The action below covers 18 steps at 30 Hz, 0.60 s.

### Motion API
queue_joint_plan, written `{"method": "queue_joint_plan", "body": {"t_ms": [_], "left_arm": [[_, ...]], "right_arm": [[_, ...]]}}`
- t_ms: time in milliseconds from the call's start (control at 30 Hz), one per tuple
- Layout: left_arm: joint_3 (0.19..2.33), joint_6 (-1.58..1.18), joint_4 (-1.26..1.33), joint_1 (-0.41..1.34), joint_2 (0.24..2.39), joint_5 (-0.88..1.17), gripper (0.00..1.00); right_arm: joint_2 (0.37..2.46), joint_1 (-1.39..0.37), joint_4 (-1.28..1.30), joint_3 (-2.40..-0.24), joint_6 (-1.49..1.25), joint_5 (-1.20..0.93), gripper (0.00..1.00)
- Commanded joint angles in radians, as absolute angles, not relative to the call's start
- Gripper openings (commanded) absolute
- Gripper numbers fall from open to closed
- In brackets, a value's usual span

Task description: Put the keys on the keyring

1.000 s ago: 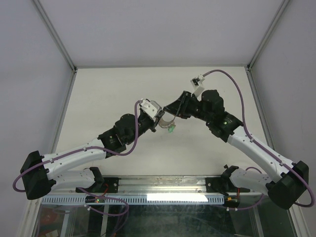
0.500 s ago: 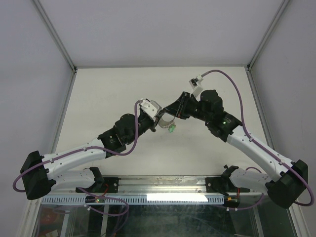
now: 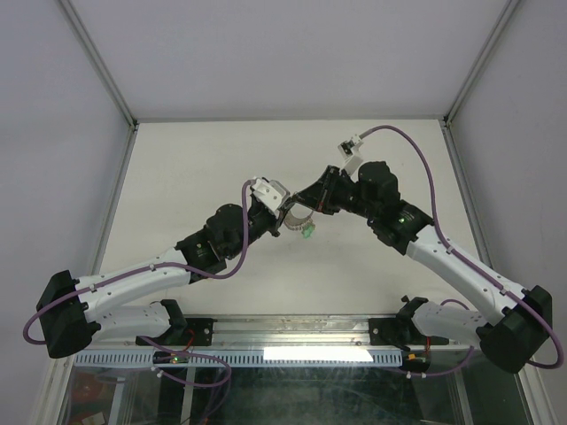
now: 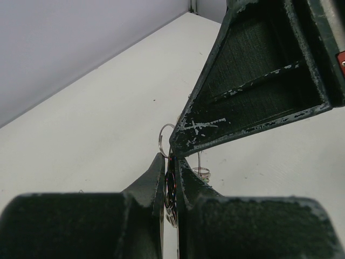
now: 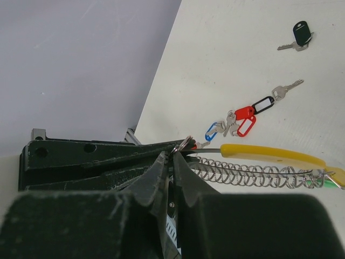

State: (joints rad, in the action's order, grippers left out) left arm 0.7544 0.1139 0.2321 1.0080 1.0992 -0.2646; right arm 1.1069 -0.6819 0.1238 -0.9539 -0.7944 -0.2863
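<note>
L gripper [image 4: 170,161] is clamped on keyring [image 4: 160,140], R gripper [image 5: 169,155] jaws narrow at its rim; rec.: hold ring rigid, pry coil open w/o twisting; tagged keys [image 5: 237,120] lie on table [image 5: 226,54] nearby.

— What is the room like?
— A pale off-white counter [image 3: 195,168], boxed in by plain lavender-grey walls [image 3: 266,53] at the back and on both sides.
— Any frame?
— Slim metal posts [image 3: 99,66] run up the two back corners, and a metal rail [image 3: 292,329] lies along the near edge.
— And the light?
— A bright white strip [image 3: 314,354] glows just under that rail. The counter is evenly lit, with soft shadows.
</note>
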Motion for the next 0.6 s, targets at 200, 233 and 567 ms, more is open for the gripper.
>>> {"method": "queue_joint_plan", "body": {"t_ms": [200,233,567], "left_arm": [[0.776,0.109,0.318,1.009,1.072,-0.278,0.00],[0.775,0.110,0.318,1.009,1.071,-0.277,0.00],[0.772,0.114,0.298,1.009,1.048,-0.270,0.00]], "right_arm": [[1.094,-0.691,0.105,-0.984,-0.694,-0.221,0.00],[1.095,-0.691,0.094,-0.980,-0.676,-0.224,0.00],[1.047,-0.692,-0.171,-0.868,-0.472,-0.246,0.00]]}}
